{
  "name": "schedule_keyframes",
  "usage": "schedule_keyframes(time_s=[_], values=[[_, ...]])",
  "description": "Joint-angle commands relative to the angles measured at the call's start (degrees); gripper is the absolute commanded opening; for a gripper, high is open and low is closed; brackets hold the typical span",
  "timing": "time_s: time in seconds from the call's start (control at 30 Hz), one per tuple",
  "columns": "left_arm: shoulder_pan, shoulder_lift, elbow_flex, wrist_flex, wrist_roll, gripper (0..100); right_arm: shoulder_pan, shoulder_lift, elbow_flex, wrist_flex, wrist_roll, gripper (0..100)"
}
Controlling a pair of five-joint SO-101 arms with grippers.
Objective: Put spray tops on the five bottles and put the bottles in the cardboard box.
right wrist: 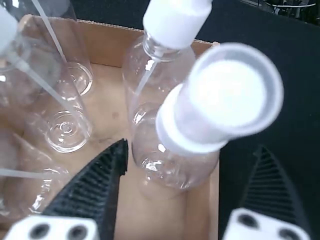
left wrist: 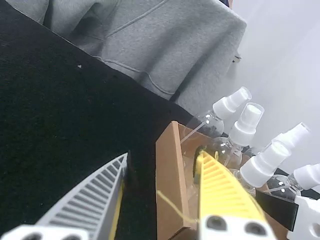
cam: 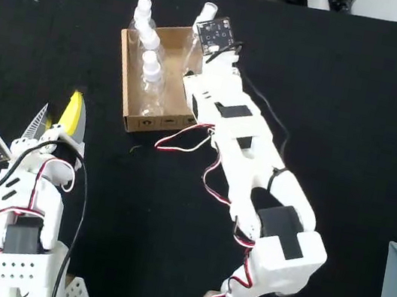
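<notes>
The right hand (right wrist: 190, 150) is hanging released, its fingers spread either side of a spray-topped bottle (right wrist: 172, 167) that is standing in a corner of the cardboard box (right wrist: 107, 47) beside the other bottles (right wrist: 65, 130). The left hand (left wrist: 162, 156) is hovering released over the black surface (left wrist: 60, 100) just beside the box.

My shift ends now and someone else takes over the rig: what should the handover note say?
Left tool: open, empty, over the table short of the cardboard box.
Right tool: open, astride a capped bottle standing in the box.
Done: four other bottles look capped and boxed too.
Left: check the last one sits fully inside, then lift the right arm away.
</notes>
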Motion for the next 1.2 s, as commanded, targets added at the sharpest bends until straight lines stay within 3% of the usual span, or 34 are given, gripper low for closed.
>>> schedule_keyframes(time_s=[0.0,0.37,0.63,1.17], values=[[-0.7,-0.9,1.4,0.3,-0.6,20,0.6,-0.4,-0.7,-1.3,-0.3,33.3],[-0.7,-0.9,1.4,0.3,-0.6,20,0.7,-5.4,-1.5,7.8,-0.2,33.6],[-0.7,-0.9,1.4,0.3,-0.6,20,0.6,-7.4,0.2,8.8,-0.2,33.6],[-0.7,-0.9,1.4,0.3,-0.6,20,-1.6,-18.9,0.7,26.8,-0.3,33.2]])
